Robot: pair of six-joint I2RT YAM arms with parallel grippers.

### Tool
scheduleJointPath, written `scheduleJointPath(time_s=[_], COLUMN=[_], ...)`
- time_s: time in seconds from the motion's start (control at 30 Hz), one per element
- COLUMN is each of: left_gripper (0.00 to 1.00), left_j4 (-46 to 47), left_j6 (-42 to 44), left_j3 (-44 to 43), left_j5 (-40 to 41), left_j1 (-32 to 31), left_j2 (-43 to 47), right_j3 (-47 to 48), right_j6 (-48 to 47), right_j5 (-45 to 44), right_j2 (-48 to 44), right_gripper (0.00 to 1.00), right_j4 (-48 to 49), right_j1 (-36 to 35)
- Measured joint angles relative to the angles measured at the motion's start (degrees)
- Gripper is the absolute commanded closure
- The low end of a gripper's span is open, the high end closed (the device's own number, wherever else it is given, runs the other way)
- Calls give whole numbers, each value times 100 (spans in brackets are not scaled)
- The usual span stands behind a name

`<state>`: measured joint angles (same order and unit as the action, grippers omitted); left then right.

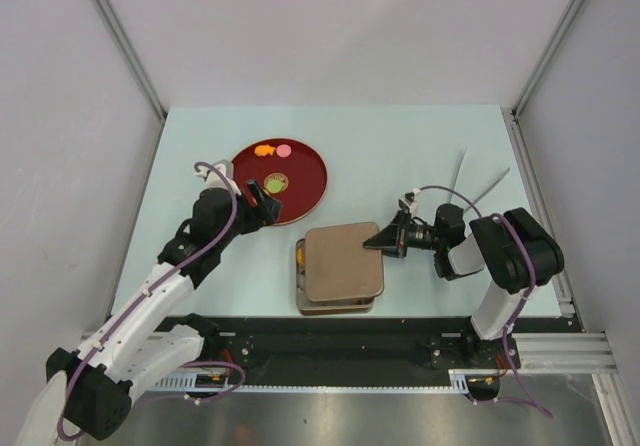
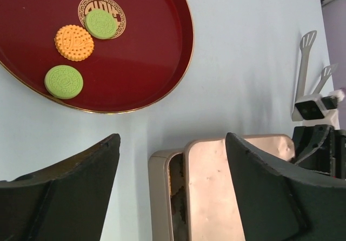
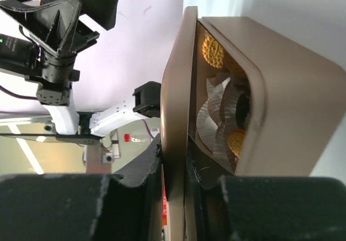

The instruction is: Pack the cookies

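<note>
While right gripper (image 1: 377,238) clamps the lid (image 1: 338,261) edge, mid-frame, left gripper (image 2: 173,144) hangs open below the tray (image 2: 162,62). Three cookies (image 2: 74,42) sit upper left on the tray, with more inside the tin (image 3: 286,89). Best to keep the lid clear of the tin so left can load.

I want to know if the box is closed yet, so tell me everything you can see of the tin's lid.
The lid is a flat rectangle with rounded corners, matte bronze-tan metal, faintly speckled. It is held over the tin but offset toward the right arm, leaving a gap on the left-arm side where orange cookies and white paper cups show. The right gripper is shut on its edge; the left gripper is open, apart from it.
</note>
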<state>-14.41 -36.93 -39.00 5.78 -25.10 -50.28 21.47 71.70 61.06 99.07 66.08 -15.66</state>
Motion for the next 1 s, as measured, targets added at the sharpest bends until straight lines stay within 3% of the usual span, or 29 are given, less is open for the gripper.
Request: scheduleJointPath(time_s=[0.17,0.37,0.77,1.0], left_gripper=[33,39,39,39], left_j4=[7,7,4,13], left_j6=[-66,-76,-81,-120], left_j3=[9,184,420,553], left_j5=[-68,-170,-234,-365], left_j1=[0,0,-17,-66], left_j2=[-4,-4,-9,-46], right_j3=[-282,-446,-601,-651], right_j6=[459,645,398,-348], right_j5=[103,138,72,-39], right_j2=[505,608,605,549], right_gripper=[100,100,100,100], right_j4=[621,789,837,837], right_j1=[107,76,-15,-24])
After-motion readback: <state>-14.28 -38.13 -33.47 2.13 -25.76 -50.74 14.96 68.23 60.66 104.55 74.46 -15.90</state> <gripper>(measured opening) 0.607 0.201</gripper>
